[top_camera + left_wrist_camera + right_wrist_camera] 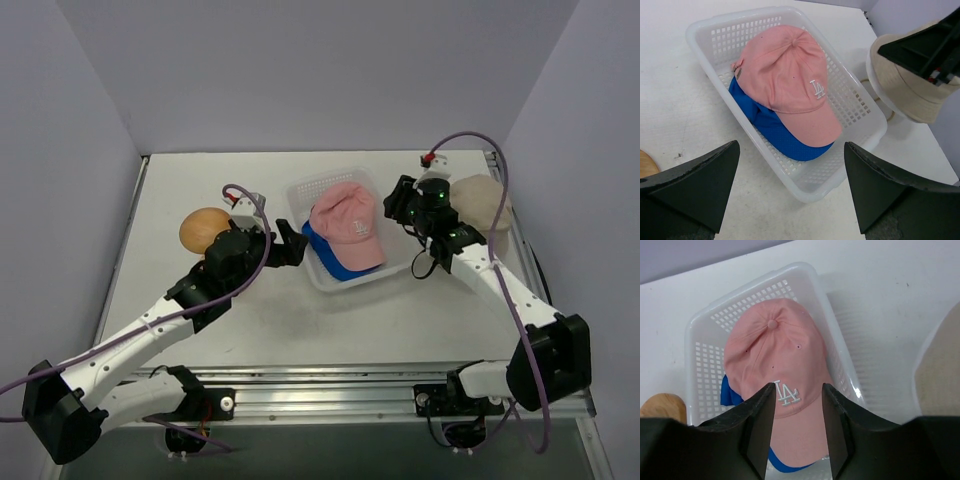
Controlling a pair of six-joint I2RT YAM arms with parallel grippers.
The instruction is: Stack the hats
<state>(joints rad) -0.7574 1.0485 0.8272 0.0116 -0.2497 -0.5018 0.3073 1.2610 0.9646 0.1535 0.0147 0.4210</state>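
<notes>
A pink baseball cap (345,225) lies on top of a bright blue cap (335,265) inside the clear lattice basket (310,190) at mid table. In the right wrist view the pink cap (775,345) sits below my right gripper (798,386), whose fingers stand apart with nothing between them. My right gripper (398,210) hovers at the basket's right side. A beige bucket hat (482,200) rests on the table behind that arm. My left gripper (791,143) is wide open and empty, just off the basket's left near corner, facing the pink cap (790,80) and the blue cap (775,130).
A smooth orange-brown dome (205,230) sits left of the basket, beside the left arm. The bucket hat (905,90) lies close to the table's right edge, with the right arm's dark body in front of it. Walls enclose the table on three sides.
</notes>
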